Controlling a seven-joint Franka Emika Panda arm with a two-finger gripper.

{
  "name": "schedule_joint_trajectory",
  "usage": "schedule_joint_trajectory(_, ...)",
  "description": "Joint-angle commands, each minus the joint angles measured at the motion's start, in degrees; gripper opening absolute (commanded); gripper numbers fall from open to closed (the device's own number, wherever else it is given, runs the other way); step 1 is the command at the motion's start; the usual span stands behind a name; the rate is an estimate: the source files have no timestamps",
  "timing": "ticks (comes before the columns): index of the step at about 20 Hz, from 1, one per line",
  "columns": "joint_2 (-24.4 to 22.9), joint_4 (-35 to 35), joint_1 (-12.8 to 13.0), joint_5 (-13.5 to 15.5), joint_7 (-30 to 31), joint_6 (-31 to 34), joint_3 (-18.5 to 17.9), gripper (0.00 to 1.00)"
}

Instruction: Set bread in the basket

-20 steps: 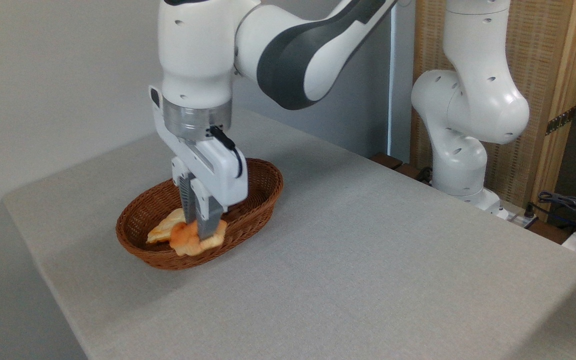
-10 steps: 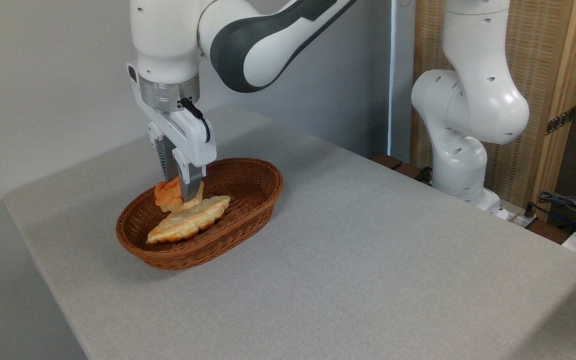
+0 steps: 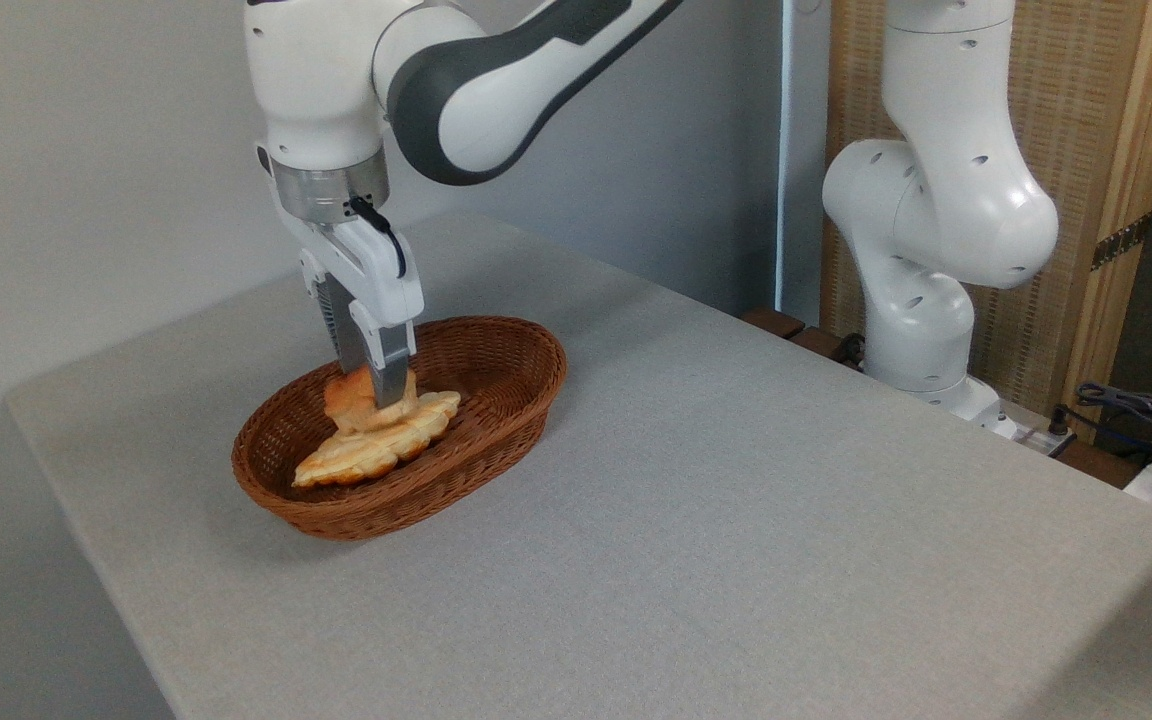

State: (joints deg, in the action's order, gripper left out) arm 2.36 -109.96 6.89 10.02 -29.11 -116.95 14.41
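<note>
camera: hand [image 3: 373, 385] lets go of bread [image 3: 356, 398] inside basket [image 3: 496, 400].

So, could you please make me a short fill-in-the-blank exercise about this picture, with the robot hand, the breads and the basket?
1. The hand is letting go of the small round orange ____.
2. The pale leaf-shaped braided loaf lies inside the woven wicker ____.
3. The basket stands on a table covered in ____ cloth.
4. The bun is let go ____ the basket, not beside it.

Missing words: bun; basket; grey; over
</note>
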Motion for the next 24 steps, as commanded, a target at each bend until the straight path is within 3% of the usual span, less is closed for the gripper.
schedule_joint_trajectory(1, 0.2, 0.2, 0.0, -2.1, 2.4, -0.6, 0.6, 1.00)
schedule_joint_trajectory(7, -0.5, 1.0, -0.4, -2.3, 2.3, -0.6, -0.5, 1.00)
schedule_joint_trajectory(11, -1.7, 2.8, -0.6, -3.3, 2.0, 0.1, -4.1, 1.00)
schedule_joint_trajectory(17, -1.9, 2.7, -0.7, -8.7, 1.4, 0.3, -10.2, 1.00)
schedule_joint_trajectory(24, -1.5, 2.7, -0.9, -9.3, -0.6, 0.3, -14.6, 1.00)
